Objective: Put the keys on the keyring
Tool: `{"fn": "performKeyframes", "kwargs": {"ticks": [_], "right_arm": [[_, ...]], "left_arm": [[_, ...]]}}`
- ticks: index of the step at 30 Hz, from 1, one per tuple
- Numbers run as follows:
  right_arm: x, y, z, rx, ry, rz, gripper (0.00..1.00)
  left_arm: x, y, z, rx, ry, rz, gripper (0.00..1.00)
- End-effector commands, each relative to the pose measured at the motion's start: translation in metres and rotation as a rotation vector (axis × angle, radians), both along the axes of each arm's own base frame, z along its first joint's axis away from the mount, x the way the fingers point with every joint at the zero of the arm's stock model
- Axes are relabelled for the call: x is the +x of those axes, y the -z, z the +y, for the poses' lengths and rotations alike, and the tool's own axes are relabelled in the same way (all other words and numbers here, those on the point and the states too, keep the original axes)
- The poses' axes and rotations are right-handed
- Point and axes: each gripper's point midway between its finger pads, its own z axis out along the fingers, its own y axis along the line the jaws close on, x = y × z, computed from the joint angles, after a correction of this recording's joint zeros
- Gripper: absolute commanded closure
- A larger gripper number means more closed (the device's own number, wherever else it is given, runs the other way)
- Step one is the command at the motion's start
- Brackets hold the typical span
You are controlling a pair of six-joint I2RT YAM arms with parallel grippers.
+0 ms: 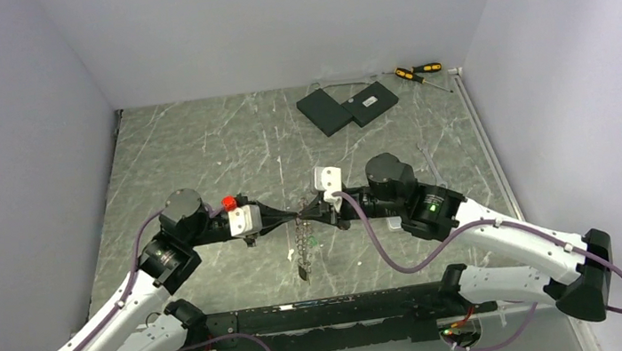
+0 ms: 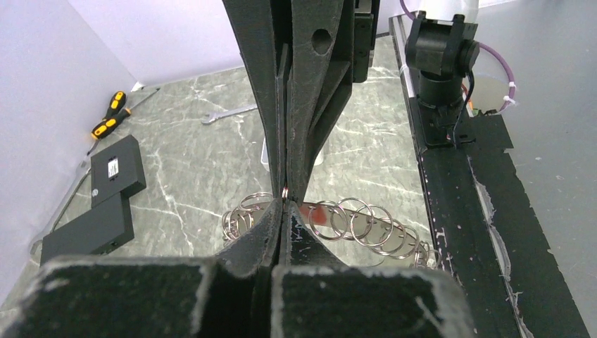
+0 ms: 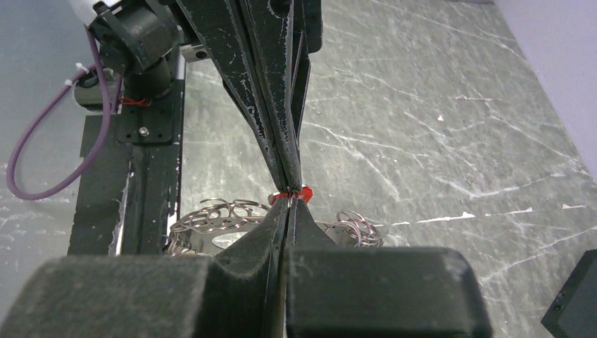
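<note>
My two grippers meet tip to tip above the middle of the table. The left gripper (image 1: 294, 218) (image 2: 284, 203) is shut, and the red key (image 3: 301, 191) shows crosswise at its tips. The right gripper (image 1: 311, 215) (image 3: 288, 205) is shut on a small wire ring at the top of the keyring. The keyring (image 1: 301, 248) hangs below the tips. It is a flat grey metal ring (image 2: 366, 224) (image 3: 211, 225) fringed with several small split rings. The red head shows again behind those rings as a red key (image 2: 321, 211). A black-headed key and a green one are also in view.
Two black slabs (image 1: 348, 105) and two yellow-and-black screwdrivers (image 1: 416, 72) lie at the back right. A wrench (image 2: 225, 114) lies on the marble behind the right arm. The black base rail (image 1: 334, 316) runs along the near edge. A red blob (image 1: 228, 203) sits by the left wrist.
</note>
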Motion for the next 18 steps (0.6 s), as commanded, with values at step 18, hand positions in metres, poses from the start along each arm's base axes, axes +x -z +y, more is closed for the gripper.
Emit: {"fn": "performKeyframes", "kwargs": {"ticks": [18], "right_arm": [[-0.004, -0.068, -0.003, 0.291, 0.026, -0.096, 1.0]], "left_arm": [[-0.001, -0.013, 0.0, -0.065, -0.004, 0.018, 0.88]]}}
